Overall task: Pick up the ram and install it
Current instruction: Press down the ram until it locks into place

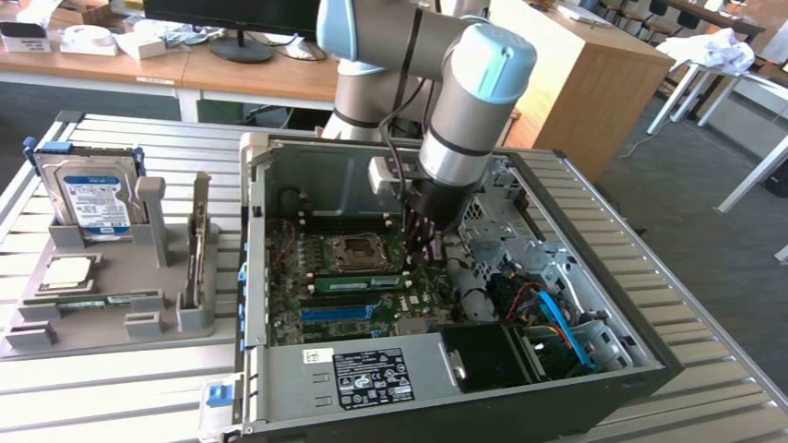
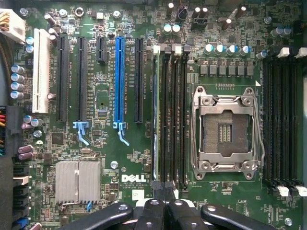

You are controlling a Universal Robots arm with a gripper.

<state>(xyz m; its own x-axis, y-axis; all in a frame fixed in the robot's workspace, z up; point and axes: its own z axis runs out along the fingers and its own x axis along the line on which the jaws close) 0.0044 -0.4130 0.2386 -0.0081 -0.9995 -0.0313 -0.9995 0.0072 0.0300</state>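
Observation:
The ram (image 1: 357, 280) is a long green stick standing on edge in a memory slot of the motherboard (image 1: 323, 318), inside the open computer case (image 1: 369, 378). From the wrist view the ram (image 2: 155, 115) is seen edge-on in the outermost of several black slots. My gripper (image 1: 425, 247) hangs just above the board at one end of those slots. Its black fingers (image 2: 152, 211) are shut together, the gripper (image 2: 163, 188) holding nothing that I can see, right beside the ram's end.
An open processor socket (image 2: 225, 127) lies beside the memory slots, a blue slot strip (image 2: 119, 81) on their other side. On the exterior view's left, a grey holder (image 1: 111, 318) carries a hard drive (image 1: 89, 196), a square chip (image 1: 68, 270) and another green stick (image 1: 92, 300).

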